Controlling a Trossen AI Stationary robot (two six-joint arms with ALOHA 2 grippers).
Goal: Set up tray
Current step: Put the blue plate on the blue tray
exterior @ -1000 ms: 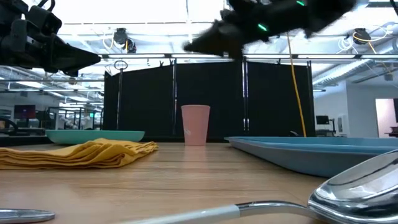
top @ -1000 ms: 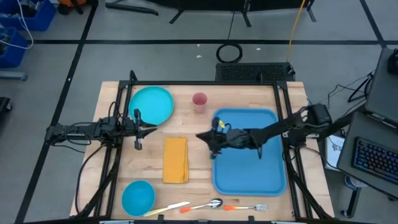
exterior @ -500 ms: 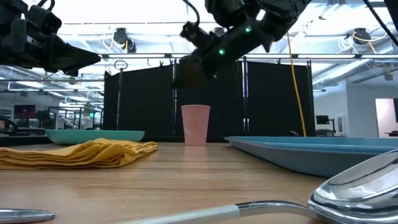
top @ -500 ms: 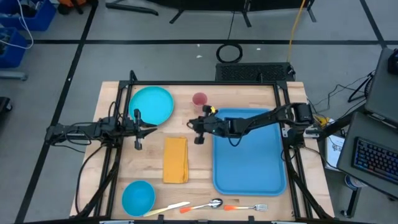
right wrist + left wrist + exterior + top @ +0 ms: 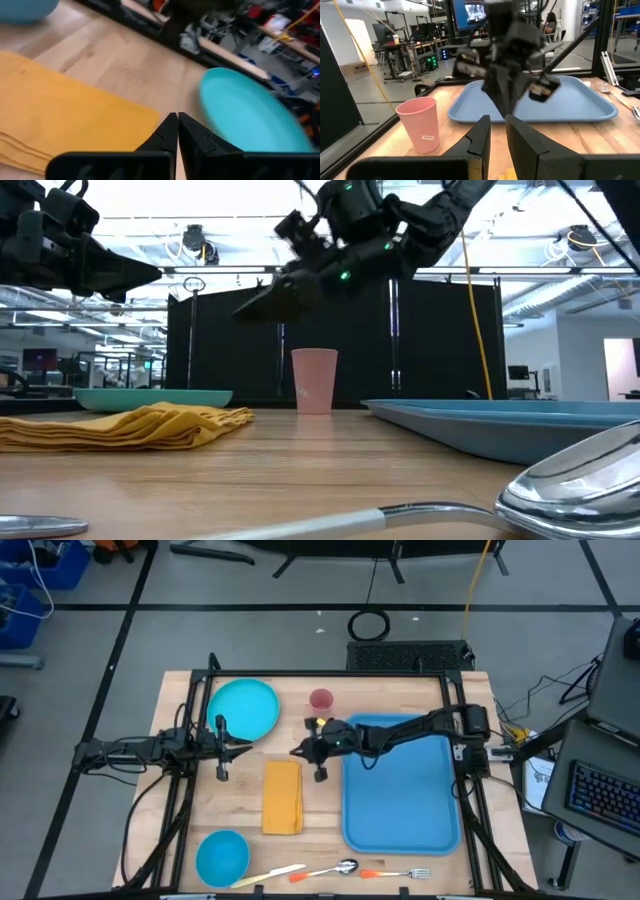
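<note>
The blue tray (image 5: 400,785) lies just behind the right gripper (image 5: 298,751). Only the right wrist view shows the yellow napkin (image 5: 65,122) and turquoise plate (image 5: 250,117) ahead of pressed-together, empty fingers. The left gripper (image 5: 240,748) waits beside the plate, slightly parted.

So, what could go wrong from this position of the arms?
1. The right gripper is shut and empty, above the table between the pink cup and the yellow napkin. If it swings low, it may knock the light cup over.
2. It is pointed toward the left gripper, which waits beside the turquoise plate. If it reaches for the plate, the two arms might collide.
</note>
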